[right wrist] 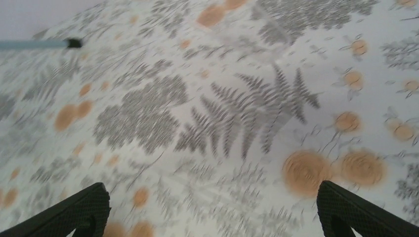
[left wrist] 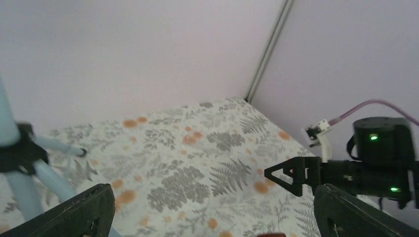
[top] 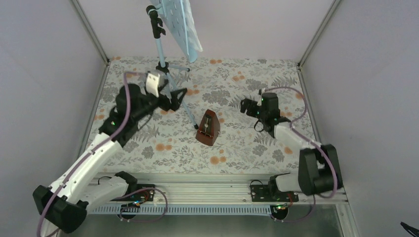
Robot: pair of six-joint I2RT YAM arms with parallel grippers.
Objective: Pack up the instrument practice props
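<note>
The light-blue music stand [top: 160,44] stands at the back left, its hole-dotted plate [top: 174,17] tilted at the top. Pale sheet pages [top: 193,42] seem to lie against the plate. The brown pyramid metronome [top: 208,127] stands upright mid-table. My left gripper [top: 178,98] is open and empty, beside the stand's front leg [top: 188,111]. In the left wrist view [left wrist: 217,217] the stand's legs [left wrist: 22,182] show at the left. My right gripper [top: 245,106] is open and empty, right of the metronome and low over the cloth [right wrist: 215,212]. A stand leg tip [right wrist: 37,44] shows far off.
A floral cloth [top: 237,143] covers the table. Pale walls close the left, back and right sides, with metal posts [top: 91,32] at the back corners. A metal rail [top: 207,185] runs along the near edge. The right gripper also shows in the left wrist view [left wrist: 296,175].
</note>
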